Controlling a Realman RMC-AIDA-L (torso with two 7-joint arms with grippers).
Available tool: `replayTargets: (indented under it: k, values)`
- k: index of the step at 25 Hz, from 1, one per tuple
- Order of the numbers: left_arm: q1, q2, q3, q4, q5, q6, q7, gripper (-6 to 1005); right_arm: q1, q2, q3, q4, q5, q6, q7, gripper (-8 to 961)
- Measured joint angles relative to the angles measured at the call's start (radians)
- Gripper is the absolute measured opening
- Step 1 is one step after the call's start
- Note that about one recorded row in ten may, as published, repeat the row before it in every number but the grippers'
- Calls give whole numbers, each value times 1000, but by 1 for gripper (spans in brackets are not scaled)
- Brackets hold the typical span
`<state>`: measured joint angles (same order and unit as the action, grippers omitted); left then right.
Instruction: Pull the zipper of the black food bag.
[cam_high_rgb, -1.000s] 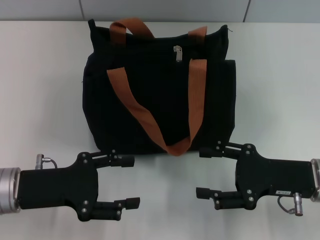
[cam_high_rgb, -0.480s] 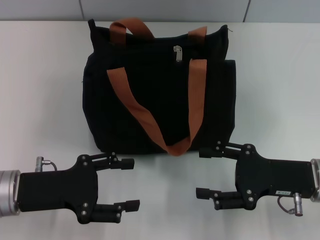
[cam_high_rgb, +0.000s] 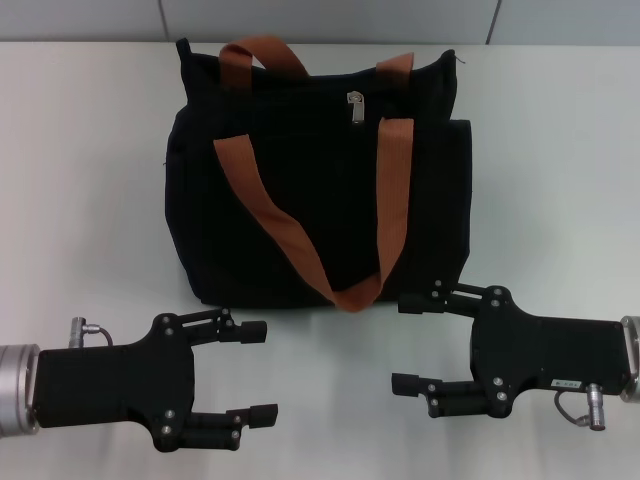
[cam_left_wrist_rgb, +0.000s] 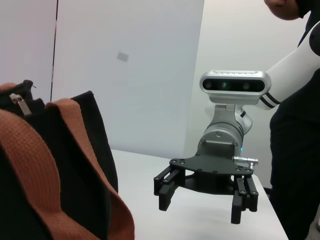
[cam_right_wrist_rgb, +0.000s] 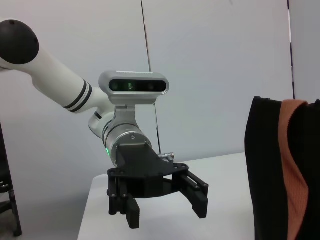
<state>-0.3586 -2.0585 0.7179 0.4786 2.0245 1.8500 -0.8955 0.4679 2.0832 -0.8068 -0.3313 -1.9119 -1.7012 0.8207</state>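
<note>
The black food bag (cam_high_rgb: 330, 200) stands upright in the middle of the white table, its two orange-brown handles (cam_high_rgb: 395, 200) draped over its front. The zipper (cam_high_rgb: 354, 108), a small silvery pull tab, sits about midway along the top edge. My left gripper (cam_high_rgb: 260, 370) is open and empty, in front of the bag's near left corner. My right gripper (cam_high_rgb: 404, 344) is open and empty, in front of the near right corner. Neither touches the bag. The left wrist view shows the bag (cam_left_wrist_rgb: 80, 150), the zipper (cam_left_wrist_rgb: 17, 102) and the right gripper (cam_left_wrist_rgb: 201, 206). The right wrist view shows the bag (cam_right_wrist_rgb: 265, 170) and the left gripper (cam_right_wrist_rgb: 166, 212).
The white table (cam_high_rgb: 550, 150) extends on both sides of the bag and between the grippers. A grey wall runs along its far edge. A person in dark clothes (cam_left_wrist_rgb: 295, 150) stands beside the table behind the right arm.
My left gripper has drifted slightly back toward the table's near edge, still open. The right gripper and the bag have not moved.
</note>
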Motion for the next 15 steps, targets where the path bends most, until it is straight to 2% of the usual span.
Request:
replayTargets:
  k: [15]
  values:
    - [4, 0, 0, 0, 3, -28, 1, 801, 4, 0, 8, 5, 4, 1, 0, 813]
